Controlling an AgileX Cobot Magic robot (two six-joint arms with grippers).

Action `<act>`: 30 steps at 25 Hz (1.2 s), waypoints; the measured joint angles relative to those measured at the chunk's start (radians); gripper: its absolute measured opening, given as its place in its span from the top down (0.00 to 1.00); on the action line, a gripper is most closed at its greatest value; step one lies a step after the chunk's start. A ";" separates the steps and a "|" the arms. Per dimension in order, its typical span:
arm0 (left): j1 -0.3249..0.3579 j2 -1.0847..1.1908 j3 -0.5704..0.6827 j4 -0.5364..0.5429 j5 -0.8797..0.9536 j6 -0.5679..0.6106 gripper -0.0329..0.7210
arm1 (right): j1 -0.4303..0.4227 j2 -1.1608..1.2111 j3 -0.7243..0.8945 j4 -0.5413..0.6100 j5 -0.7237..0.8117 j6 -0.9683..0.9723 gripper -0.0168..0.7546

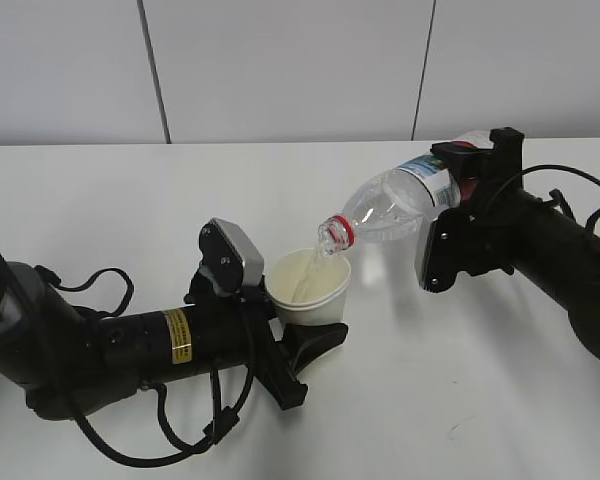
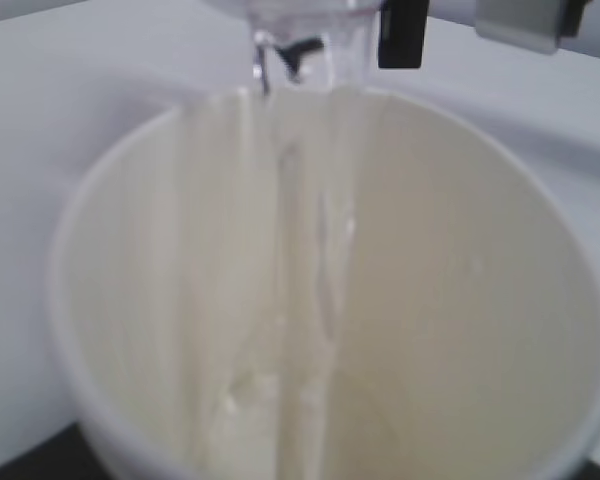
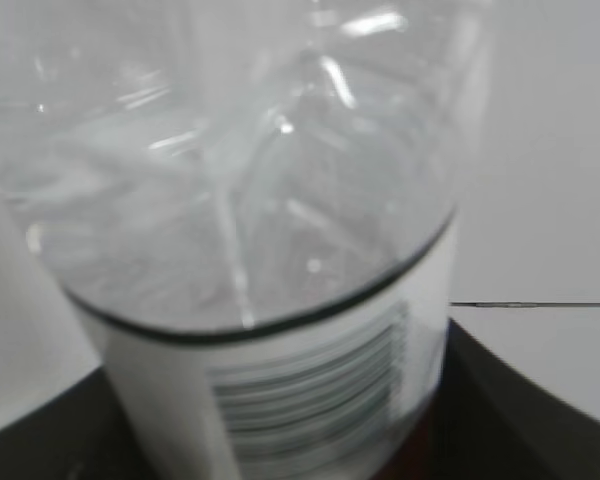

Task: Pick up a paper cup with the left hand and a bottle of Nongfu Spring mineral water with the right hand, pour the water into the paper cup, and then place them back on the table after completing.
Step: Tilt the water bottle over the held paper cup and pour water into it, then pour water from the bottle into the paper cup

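each hand [image 1: 310, 335] [image 1: 458, 185] gripping its item

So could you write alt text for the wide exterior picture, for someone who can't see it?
A tilted clear water bottle, held by the right arm's end effector, pours water into a white paper cup held by the left arm's end effector. Both black arms reach in over a plain white table.

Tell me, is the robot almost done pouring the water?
Partway. Both pickups look done: the left hand holds the cup and the right hand holds the tilted bottle. In hand now: water is streaming into the cup. Still left: finish pouring, then set both back on the table.
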 joint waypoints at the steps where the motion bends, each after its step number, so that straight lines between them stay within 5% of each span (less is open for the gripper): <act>1: 0.000 0.000 0.000 0.000 0.001 0.000 0.45 | 0.000 0.000 0.000 0.000 0.000 -0.002 0.39; 30: 0.000 0.000 0.000 0.001 0.007 0.000 0.45 | 0.000 -0.002 0.000 0.000 -0.002 -0.003 0.39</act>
